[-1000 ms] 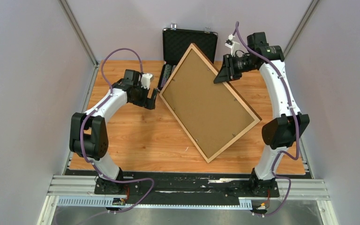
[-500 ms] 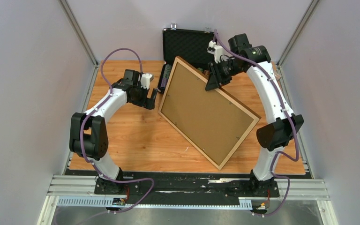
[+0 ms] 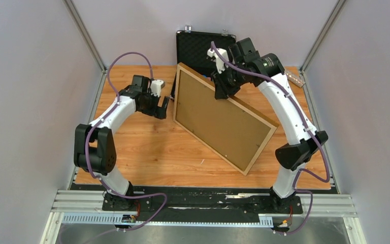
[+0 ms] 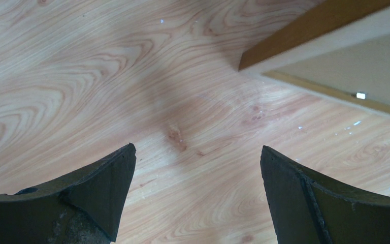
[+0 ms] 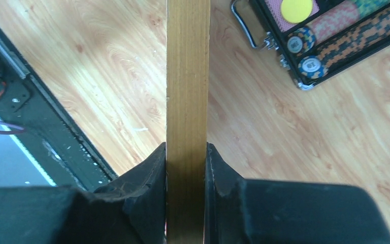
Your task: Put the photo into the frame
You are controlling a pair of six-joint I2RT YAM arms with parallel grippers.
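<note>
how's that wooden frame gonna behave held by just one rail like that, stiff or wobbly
Probably stiff: the frame sits tilted in the right pincer and its rails look straight, with no sag. It is likely apt to swing or twist, since only one thin rail is pinched. It may also slip, as the wood looks smooth and the grip is narrow.
</note>
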